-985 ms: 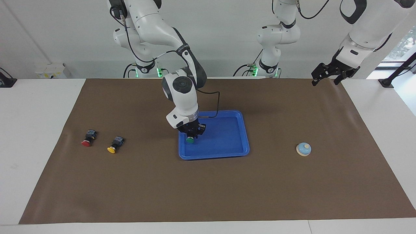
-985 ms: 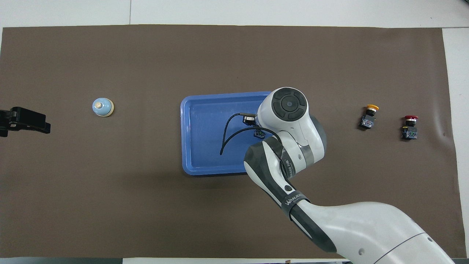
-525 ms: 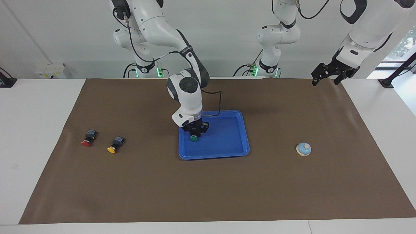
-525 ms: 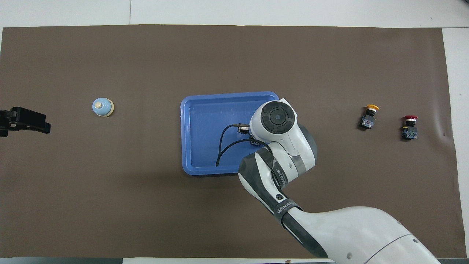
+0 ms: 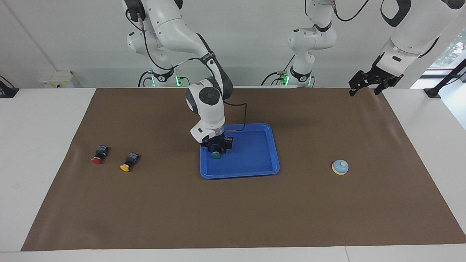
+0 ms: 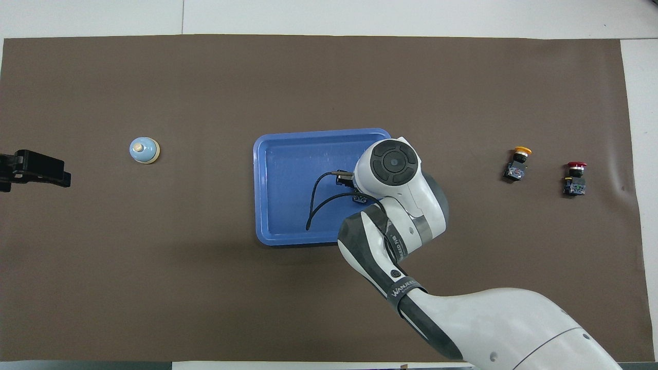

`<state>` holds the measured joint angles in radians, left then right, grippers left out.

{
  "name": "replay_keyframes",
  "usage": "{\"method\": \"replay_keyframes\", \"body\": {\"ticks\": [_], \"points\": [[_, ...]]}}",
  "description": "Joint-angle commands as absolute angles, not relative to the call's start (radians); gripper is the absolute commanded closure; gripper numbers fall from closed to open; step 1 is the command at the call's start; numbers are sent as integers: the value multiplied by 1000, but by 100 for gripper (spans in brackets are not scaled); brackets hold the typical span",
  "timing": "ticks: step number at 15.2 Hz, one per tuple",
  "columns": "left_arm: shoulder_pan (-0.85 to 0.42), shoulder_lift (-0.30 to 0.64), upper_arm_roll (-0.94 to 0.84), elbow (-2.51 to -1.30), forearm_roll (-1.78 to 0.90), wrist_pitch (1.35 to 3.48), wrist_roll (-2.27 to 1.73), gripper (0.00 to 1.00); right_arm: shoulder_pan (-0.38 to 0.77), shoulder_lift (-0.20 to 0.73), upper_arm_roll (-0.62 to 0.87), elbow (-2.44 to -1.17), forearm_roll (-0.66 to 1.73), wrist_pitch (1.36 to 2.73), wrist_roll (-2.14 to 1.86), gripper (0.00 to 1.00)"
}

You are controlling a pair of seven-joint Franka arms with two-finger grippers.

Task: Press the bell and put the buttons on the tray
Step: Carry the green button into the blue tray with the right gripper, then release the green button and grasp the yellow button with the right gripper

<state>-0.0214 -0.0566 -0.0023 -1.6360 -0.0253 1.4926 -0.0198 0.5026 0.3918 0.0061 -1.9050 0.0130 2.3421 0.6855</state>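
The shallow blue plastic tray (image 5: 251, 160) mid-desk holds the green-capped button (image 5: 215, 155), being released from the right gripper (image 5: 216, 148)'s jaws; the left gripper (image 5: 369, 84)'s jaws are unclear.

You've got two glossy white arms with dark grey joint bands. Right arm (image 6: 406, 216): round dark grey cap with concentric rings on the wrist housing (image 6: 394, 163), grey elbow band with white lettering, partly readable as "WANJEE". Thin black cable (image 6: 318, 198) loops out from the wrist; another black cable runs along the upper links. Black two-finger right gripper (image 5: 216, 149) under a silver flange ring. Left gripper (image 5: 371, 83) is black, blocky, skeletal. Green lights glow at both bases (image 5: 178, 80).
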Motion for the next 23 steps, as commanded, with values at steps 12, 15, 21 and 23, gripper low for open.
{"method": "replay_keyframes", "body": {"ticks": [12,15,21,23], "points": [[-23,-64,3,-1634,-34,1476,-25,0,102,183,3,-1884,0,2040,359,0],[-23,-64,2,-1634,-34,1476,-25,0,37,167,2,-1943,-6,2066,327,0],[-23,-64,3,-1634,-34,1476,-25,0,-77,172,3,-2089,-31,2247,333,0],[-23,-64,3,-1634,-34,1476,-25,0,-86,192,3,-2092,-31,2275,333,0]]}}
